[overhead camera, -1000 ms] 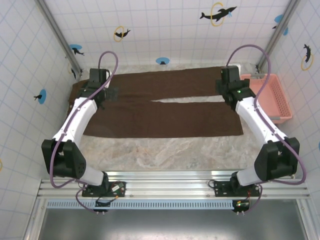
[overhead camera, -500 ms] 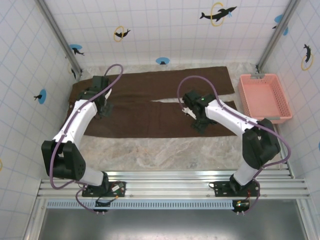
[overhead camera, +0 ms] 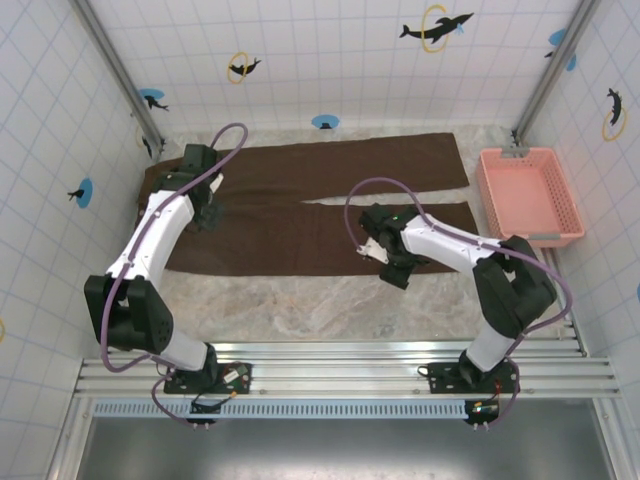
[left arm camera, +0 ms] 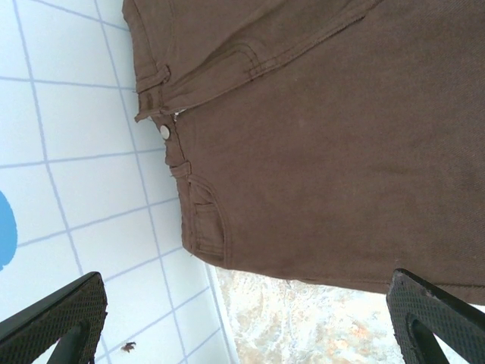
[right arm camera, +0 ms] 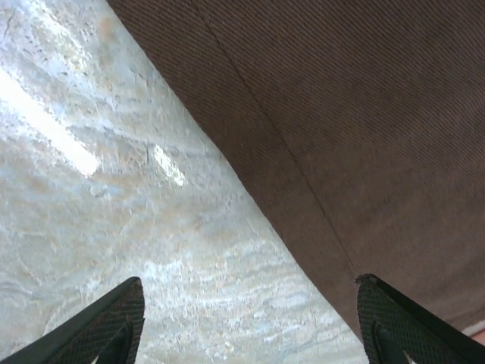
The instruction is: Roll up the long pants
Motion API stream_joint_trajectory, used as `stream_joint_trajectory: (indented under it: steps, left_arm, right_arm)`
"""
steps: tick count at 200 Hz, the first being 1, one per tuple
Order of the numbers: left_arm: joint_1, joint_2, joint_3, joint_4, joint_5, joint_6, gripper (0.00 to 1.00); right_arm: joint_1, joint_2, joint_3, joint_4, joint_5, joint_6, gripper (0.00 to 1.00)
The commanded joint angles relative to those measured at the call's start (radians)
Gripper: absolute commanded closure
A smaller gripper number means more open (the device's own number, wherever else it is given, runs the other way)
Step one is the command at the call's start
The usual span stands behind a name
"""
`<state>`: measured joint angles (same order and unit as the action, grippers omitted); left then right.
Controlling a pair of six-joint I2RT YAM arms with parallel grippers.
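- Top external view: the pink basket [overhead camera: 529, 196] stands at the table's [overhead camera: 300, 305] right side, by the right wall. Its slatted floor shows pink from rim to rim.
- The long pants [overhead camera: 290, 240] lie flat across the far half of the table, waistband to the left and the two legs running right. The hems end just short of the basket and none of the cloth lies in it.
- From above, the left gripper [overhead camera: 205, 218] hangs over the waist end. The right gripper [overhead camera: 393, 272] sits at the near edge of the nearer leg, about midway along it.
- Left wrist view: the left gripper [left arm camera: 244, 277] stands wide open, one dark finger in each lower corner and nothing held between them.
- This view also gives detail too small to read from above: a metal button [left arm camera: 164, 132] on the waistband, a front pocket [left arm camera: 204, 221] and the white wall tiles [left arm camera: 76, 152] just beside the waist.
- Right wrist view: the right gripper [right arm camera: 250, 282] has its jaws apart and empty. The hemmed edge of the pants [right arm camera: 341, 114] runs diagonally above the fingers, with the twill weave plain to see beside the marbled table [right arm camera: 114, 189].
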<state>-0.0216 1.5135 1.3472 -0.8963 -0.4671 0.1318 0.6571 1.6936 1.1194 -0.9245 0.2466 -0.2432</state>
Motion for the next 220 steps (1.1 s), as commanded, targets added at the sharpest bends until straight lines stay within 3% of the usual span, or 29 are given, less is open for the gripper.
stream_joint_trajectory:
  steps: [1, 67, 82, 97, 120, 140, 186, 220]
  left_arm:
    - [0.004, 0.011, -0.015, -0.047, -0.030, 0.011, 0.03]
    - [0.004, 0.005, -0.061, -0.043, -0.074, 0.045, 0.03]
    - [0.005, 0.006, -0.069, -0.045, -0.081, 0.044, 0.03]
    - [0.005, 0.006, -0.080, -0.044, -0.095, 0.044, 0.03]
    - [0.005, -0.011, -0.105, -0.033, -0.113, 0.056, 0.03]
    - [-0.008, -0.048, -0.158, 0.001, -0.138, 0.086, 0.04]
    - [-0.035, -0.070, -0.234, 0.004, -0.137, 0.068, 0.04]
    - [-0.134, -0.121, -0.354, 0.043, -0.228, 0.069, 0.03]
  right_arm:
    - [-0.003, 0.066, 0.005, 0.049, 0.012, 0.000, 0.26]
    - [-0.022, 0.230, 0.081, 0.079, 0.014, 0.005, 0.44]
    - [-0.023, 0.239, 0.086, 0.085, 0.018, 0.000, 0.59]
    - [-0.027, 0.239, 0.089, 0.079, 0.015, -0.001, 0.82]
    - [-0.028, 0.183, 0.093, 0.065, 0.021, -0.007, 0.94]
    - [-0.043, 0.124, 0.121, 0.044, 0.037, -0.022, 1.00]
    - [-0.094, 0.105, 0.220, 0.003, -0.015, -0.028, 1.00]
    - [-0.109, 0.074, 0.319, -0.041, -0.015, -0.040, 1.00]
